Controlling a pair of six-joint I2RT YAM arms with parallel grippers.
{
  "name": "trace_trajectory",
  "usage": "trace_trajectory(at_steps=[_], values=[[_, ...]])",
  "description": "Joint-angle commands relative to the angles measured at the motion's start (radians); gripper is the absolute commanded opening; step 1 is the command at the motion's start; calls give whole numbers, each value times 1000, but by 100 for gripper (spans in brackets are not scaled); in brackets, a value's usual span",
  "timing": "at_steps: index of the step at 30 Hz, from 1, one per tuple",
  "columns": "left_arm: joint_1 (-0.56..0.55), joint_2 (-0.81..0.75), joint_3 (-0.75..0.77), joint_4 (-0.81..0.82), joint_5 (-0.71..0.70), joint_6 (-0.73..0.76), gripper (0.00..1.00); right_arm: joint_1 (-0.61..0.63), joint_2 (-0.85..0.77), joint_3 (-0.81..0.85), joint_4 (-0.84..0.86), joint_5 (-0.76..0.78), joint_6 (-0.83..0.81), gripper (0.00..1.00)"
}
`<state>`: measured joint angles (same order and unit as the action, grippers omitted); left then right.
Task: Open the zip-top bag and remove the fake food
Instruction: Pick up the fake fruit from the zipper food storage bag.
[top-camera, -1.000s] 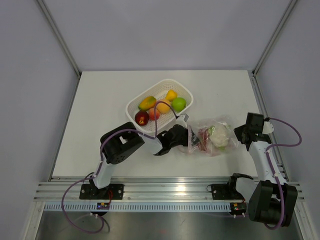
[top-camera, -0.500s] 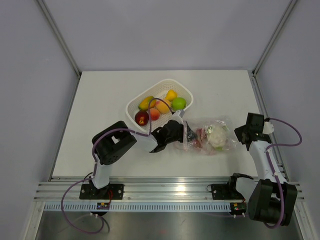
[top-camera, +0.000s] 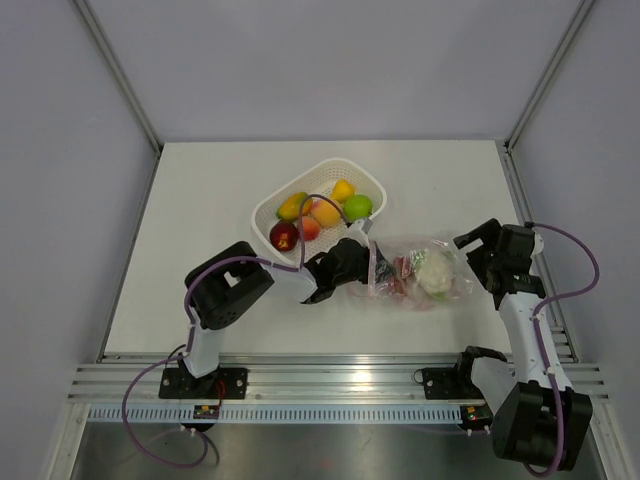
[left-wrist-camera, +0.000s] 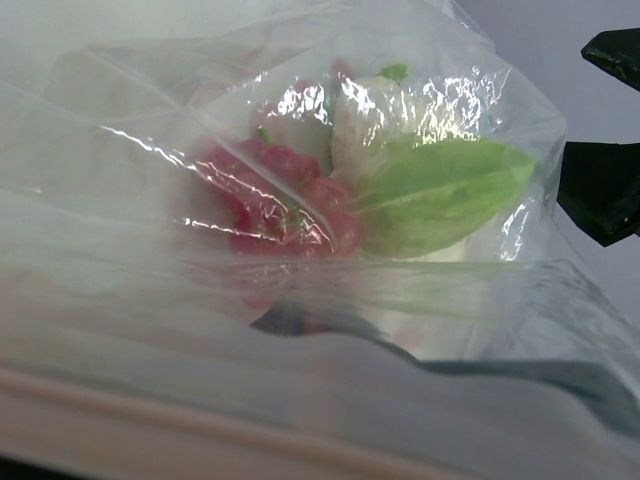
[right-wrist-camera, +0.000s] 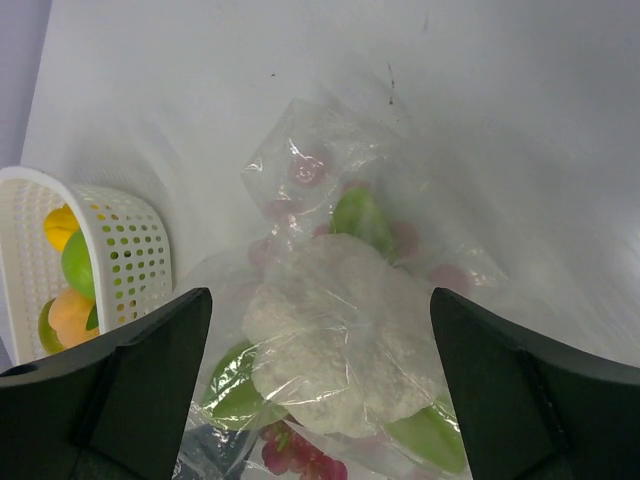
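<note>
The zip-top bag lies right of the basket, crinkled and clear. Inside it are a pale white leafy piece and a dark red piece of fake food. My left gripper is shut on the bag's left end, where the pinkish zip strip runs. In the left wrist view the plastic covers the lens, with the dark red piece and a green leaf behind it. My right gripper stands open at the bag's right end, and in the right wrist view the right gripper spans the bag without touching it.
A white perforated basket stands behind the left gripper, holding a red apple, a green apple and orange and yellow pieces. The basket also shows at the left of the right wrist view.
My right gripper has opened wide at the bag's right end. The left gripper raised the bag's left end a little.
</note>
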<state>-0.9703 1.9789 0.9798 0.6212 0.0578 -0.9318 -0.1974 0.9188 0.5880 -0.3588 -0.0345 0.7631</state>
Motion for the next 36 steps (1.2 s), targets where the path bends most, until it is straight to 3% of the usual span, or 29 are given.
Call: trace_trajectory(at_steps=[1,13,16,17,19,20,21,26,36], values=[[2,12,39,45,14,22,16,-4,-21,-7,66,-103,-62,98],[16,38,68,31,27,25,16,1,201,-10,152,-209,-67,82],[18,43,80,22,31,25,15,4,187,-19,162,-194,-56,64],[18,44,83,18,31,25,15,6,180,-20,164,-191,-56,45],[18,49,83,23,33,24,15,6,178,-19,156,-179,-53,22],[18,52,83,28,34,21,15,4,172,-19,155,-174,-48,4],[18,54,83,29,39,19,15,4,172,-17,147,-162,-44,0],[19,46,74,40,48,14,15,4,144,-17,123,-81,-18,0],[22,8,56,35,46,19,14,4,80,-30,20,254,136,0]])
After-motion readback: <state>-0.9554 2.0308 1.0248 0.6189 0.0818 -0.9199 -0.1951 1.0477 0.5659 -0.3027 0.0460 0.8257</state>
